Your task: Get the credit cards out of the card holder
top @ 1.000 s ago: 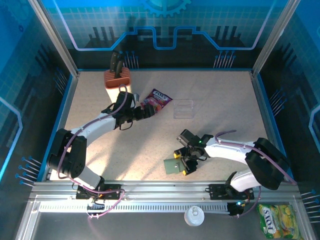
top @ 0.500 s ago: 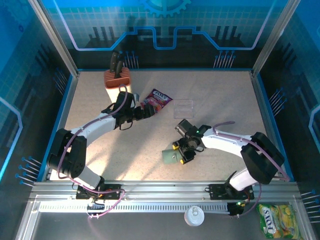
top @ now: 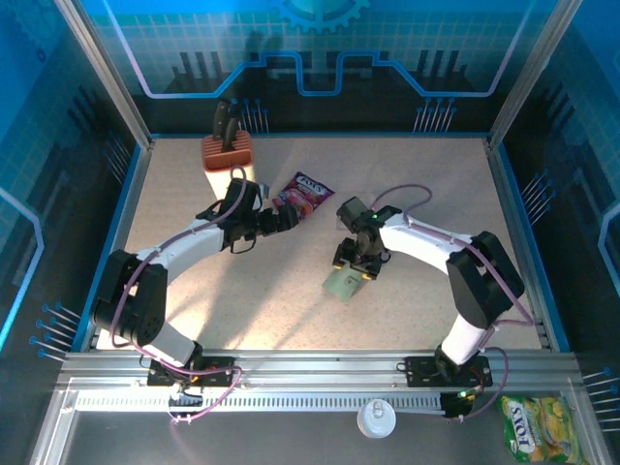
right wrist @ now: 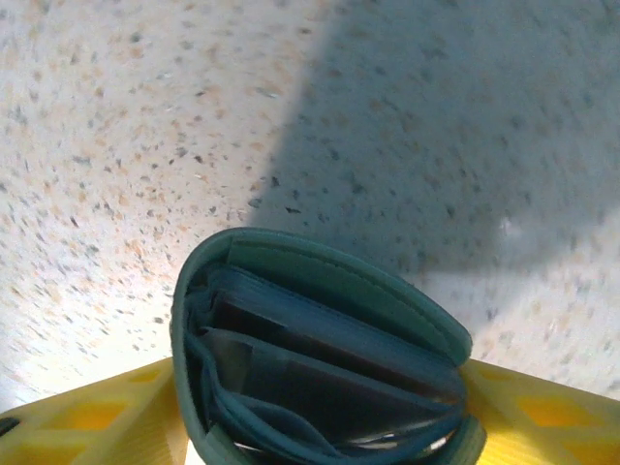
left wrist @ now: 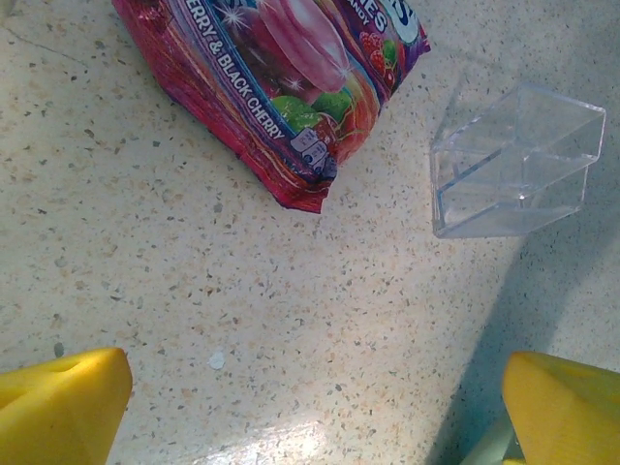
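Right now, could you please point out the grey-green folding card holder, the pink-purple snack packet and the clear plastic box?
grey-green folding card holder [right wrist: 349, 286]: right wrist view, its curved outer cover.
pink-purple snack packet [left wrist: 281, 87]: left wrist view, its printed front.
clear plastic box [left wrist: 513, 155]: left wrist view, its top face.

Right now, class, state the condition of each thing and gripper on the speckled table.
Grey-green folding card holder: folded, squeezed into a bow.
Right gripper: shut on card holder.
Left gripper: open, holding nothing.
Pink-purple foil snack packet: lying flat.
Clear plastic box: empty, lying free.
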You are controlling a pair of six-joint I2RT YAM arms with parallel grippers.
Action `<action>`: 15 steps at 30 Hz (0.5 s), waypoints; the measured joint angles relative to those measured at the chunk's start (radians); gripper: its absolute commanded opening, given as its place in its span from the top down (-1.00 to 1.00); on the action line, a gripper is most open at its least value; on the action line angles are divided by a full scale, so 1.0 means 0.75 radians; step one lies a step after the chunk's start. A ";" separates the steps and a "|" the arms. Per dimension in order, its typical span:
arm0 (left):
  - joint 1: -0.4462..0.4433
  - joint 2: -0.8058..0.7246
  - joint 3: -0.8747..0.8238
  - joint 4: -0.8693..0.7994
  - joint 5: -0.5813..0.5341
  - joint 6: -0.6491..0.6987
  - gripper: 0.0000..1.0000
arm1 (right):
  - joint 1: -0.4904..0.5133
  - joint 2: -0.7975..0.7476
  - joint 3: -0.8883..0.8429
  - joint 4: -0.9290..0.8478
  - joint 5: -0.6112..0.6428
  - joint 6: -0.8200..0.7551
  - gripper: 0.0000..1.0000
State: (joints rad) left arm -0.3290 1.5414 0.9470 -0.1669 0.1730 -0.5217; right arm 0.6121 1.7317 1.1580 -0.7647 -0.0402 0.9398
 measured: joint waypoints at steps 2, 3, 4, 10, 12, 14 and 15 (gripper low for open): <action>0.000 -0.013 0.000 -0.012 0.000 0.000 -0.98 | -0.014 0.068 0.077 -0.048 0.005 -0.178 -0.33; 0.000 -0.017 0.000 -0.016 -0.001 0.000 -0.99 | -0.015 0.092 0.109 -0.069 0.010 -0.247 -0.33; 0.000 -0.023 0.000 -0.018 -0.001 -0.001 -0.99 | -0.016 0.122 0.152 -0.098 0.017 -0.330 -0.33; -0.006 -0.047 0.000 -0.047 -0.016 -0.005 -0.98 | -0.018 0.245 0.342 -0.215 0.106 -0.631 -0.35; -0.013 -0.056 -0.001 -0.052 -0.026 -0.008 -0.98 | -0.023 0.283 0.392 -0.238 0.128 -0.687 -0.36; -0.023 -0.065 -0.001 -0.051 -0.035 -0.019 -0.99 | -0.032 0.323 0.437 -0.247 0.142 -0.728 -0.36; -0.028 -0.067 -0.001 -0.051 -0.038 -0.028 -0.98 | -0.034 0.338 0.451 -0.247 0.145 -0.740 -0.36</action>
State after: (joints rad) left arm -0.3504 1.4910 0.9463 -0.2054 0.1444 -0.5426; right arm 0.5865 1.9850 1.4960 -0.9497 0.0689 0.3851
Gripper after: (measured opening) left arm 0.992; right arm 0.681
